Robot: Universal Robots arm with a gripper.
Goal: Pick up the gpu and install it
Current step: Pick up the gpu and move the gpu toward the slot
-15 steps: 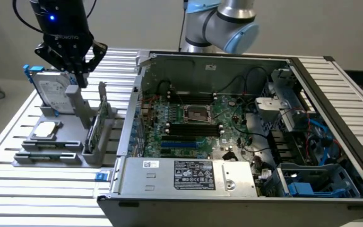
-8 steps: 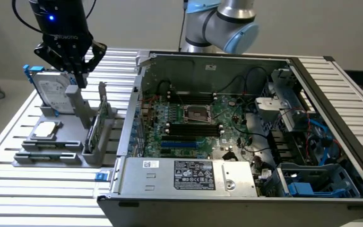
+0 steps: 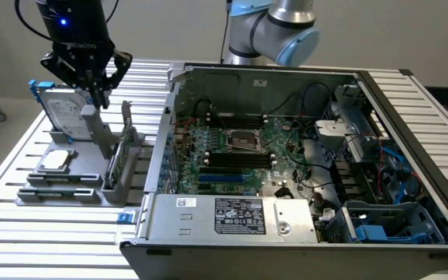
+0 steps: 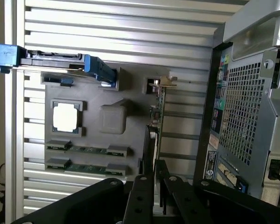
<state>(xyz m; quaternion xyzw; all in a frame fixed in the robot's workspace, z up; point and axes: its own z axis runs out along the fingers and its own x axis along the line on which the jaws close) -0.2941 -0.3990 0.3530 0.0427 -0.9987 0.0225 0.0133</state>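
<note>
The gpu [image 3: 121, 153] stands on edge in a slot of the grey holder [image 3: 60, 195], left of the open computer case [image 3: 263, 69] in the exterior view. Seen from the wrist, the gpu [image 4: 157, 116] is a thin green board edge-on with a silver bracket at its far end. My gripper [image 3: 101, 104] hangs above the holder, just beyond the card's top edge, between it and the hard drive. In the wrist view the gripper [image 4: 157, 196] is open by a narrow gap, in line with the card and holding nothing.
The holder also carries a silver hard drive with a blue frame [image 3: 62, 114], a flat silver square module [image 3: 56, 158] and memory sticks [image 4: 86, 150]. Inside the case lie the motherboard [image 3: 240, 151] and a power supply [image 3: 232, 216]. Everything rests on a slatted metal table [image 3: 45, 233].
</note>
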